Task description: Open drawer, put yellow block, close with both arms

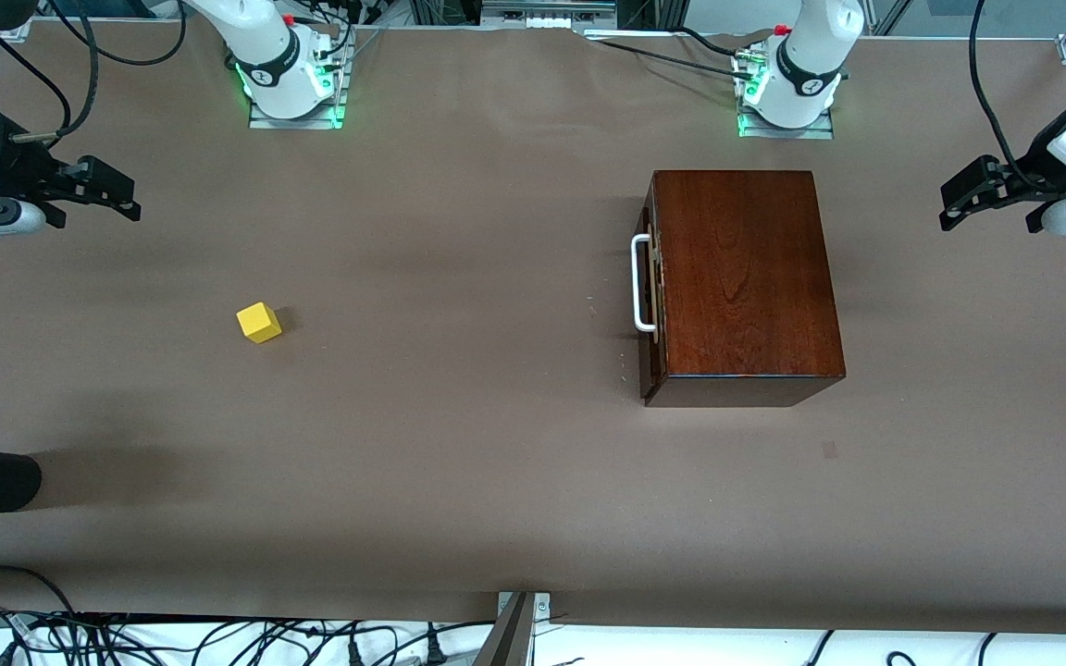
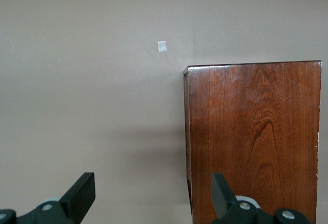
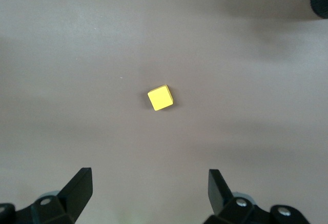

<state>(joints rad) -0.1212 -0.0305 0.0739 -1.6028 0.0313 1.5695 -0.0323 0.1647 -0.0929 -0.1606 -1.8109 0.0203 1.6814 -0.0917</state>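
While shut, drawer [image 1: 651, 282], contents unseen

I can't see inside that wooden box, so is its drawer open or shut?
Shut. The drawer front sits flush against the box, only its white handle sticking out, and no pale tray shows.

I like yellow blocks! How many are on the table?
1. The yellow block sits alone on the table, toward the right arm's end. More could be hidden inside the shut drawer.

I see a brown matte table [image 1: 459, 481] under soft even light, black cables [image 1: 218, 638] on a white floor at its near edge, metal framing along the top
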